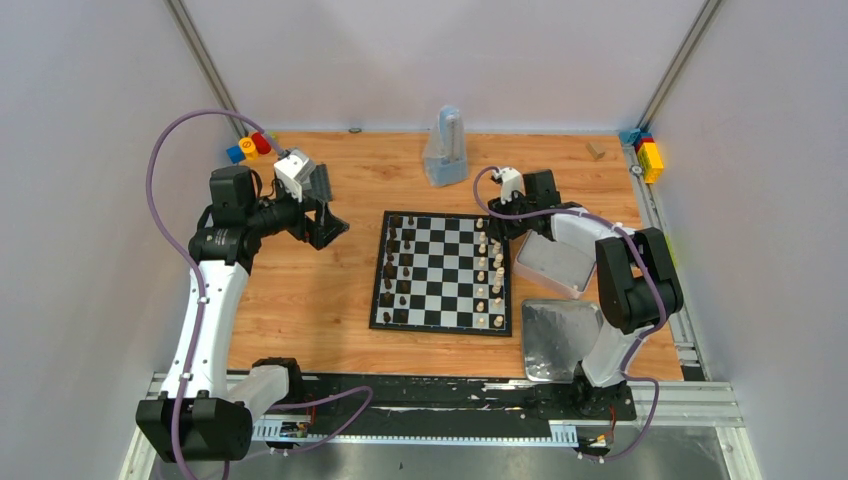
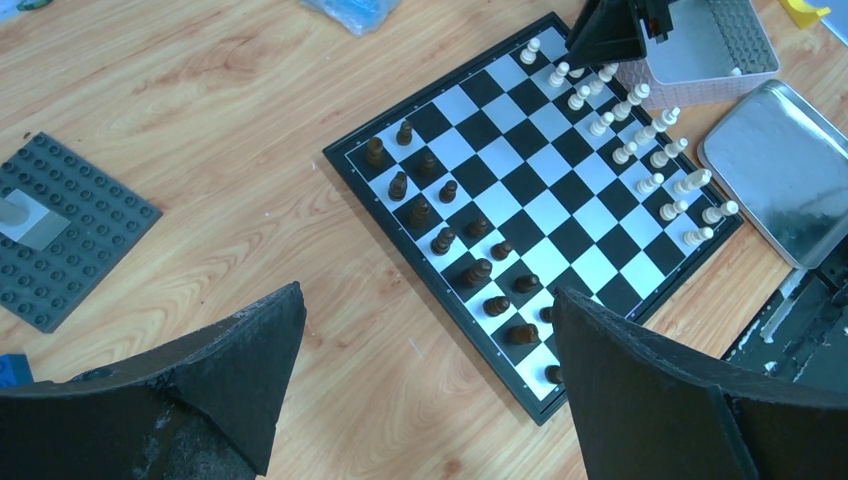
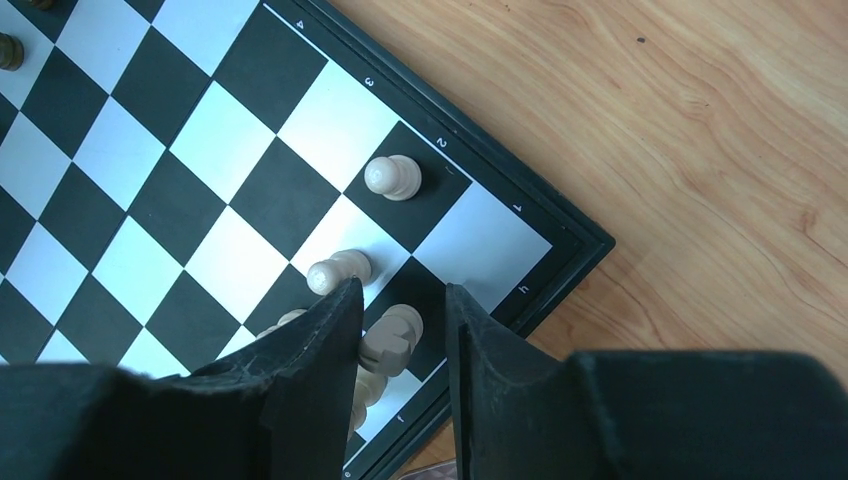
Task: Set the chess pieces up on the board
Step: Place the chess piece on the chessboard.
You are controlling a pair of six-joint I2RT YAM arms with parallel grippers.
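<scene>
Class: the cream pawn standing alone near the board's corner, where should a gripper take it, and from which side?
Probably by the neck under its round head, coming straight down from above: the pawn stands upright, with nothing right beside it to get in the way.

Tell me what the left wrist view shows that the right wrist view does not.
Only left wrist: the grey baseplate, the silver tray and the open left gripper. Only right wrist: a cream piece between the fingers of the right gripper, grip unclear, and the border numbers. Both: the board, cream pieces and the table.
</scene>
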